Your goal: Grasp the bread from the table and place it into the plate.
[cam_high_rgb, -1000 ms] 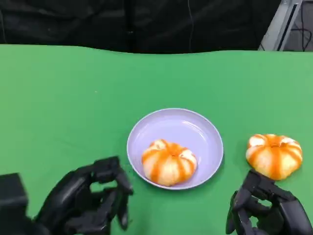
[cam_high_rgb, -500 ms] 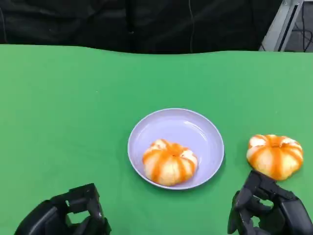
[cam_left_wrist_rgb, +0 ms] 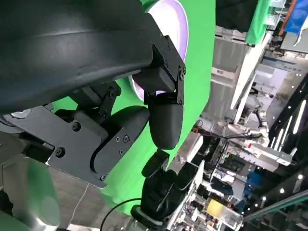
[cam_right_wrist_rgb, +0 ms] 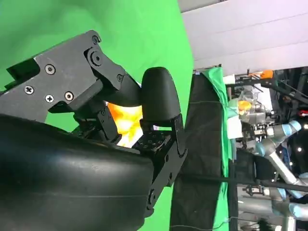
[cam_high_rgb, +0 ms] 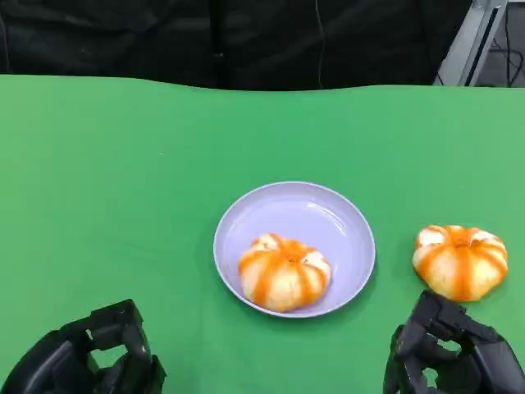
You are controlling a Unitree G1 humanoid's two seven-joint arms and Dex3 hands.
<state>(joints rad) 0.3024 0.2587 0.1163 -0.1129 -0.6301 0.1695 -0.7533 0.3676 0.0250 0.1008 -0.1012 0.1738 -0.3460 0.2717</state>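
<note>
Head view is looking down on a green table (cam_high_rgb: pixel 123 189), where a lavender plate (cam_high_rgb: pixel 320 209) is sitting near the middle; one bread bun (cam_high_rgb: pixel 284 272), pale with orange stripes, is lying inside the plate toward its near edge; a second bread bun (cam_high_rgb: pixel 460 261) of the same kind is resting on the cloth to the right of the plate, apart from its rim; the right hand (cam_high_rgb: pixel 449 357) is showing at the lower right corner, just in front of that second bun, its dark fingers curled inward with nothing seen between them; whether it is touching the bun I cannot tell; the left hand (cam_high_rgb: pixel 86 361) is sitting at the lower left corner, well apart from the plate, its fingers bent in and holding nothing. In the right wrist view the right hand's fingers (cam_right_wrist_rgb: pixel 156 98) are arching over a patch of orange and cream bun (cam_right_wrist_rgb: pixel 126 122) against the green surface; in the left wrist view the left hand's fingers (cam_left_wrist_rgb: pixel 163 122) are folded in beside part of the plate rim (cam_left_wrist_rgb: pixel 171 19); a cluttered workshop background is showing beyond the table edge.
</note>
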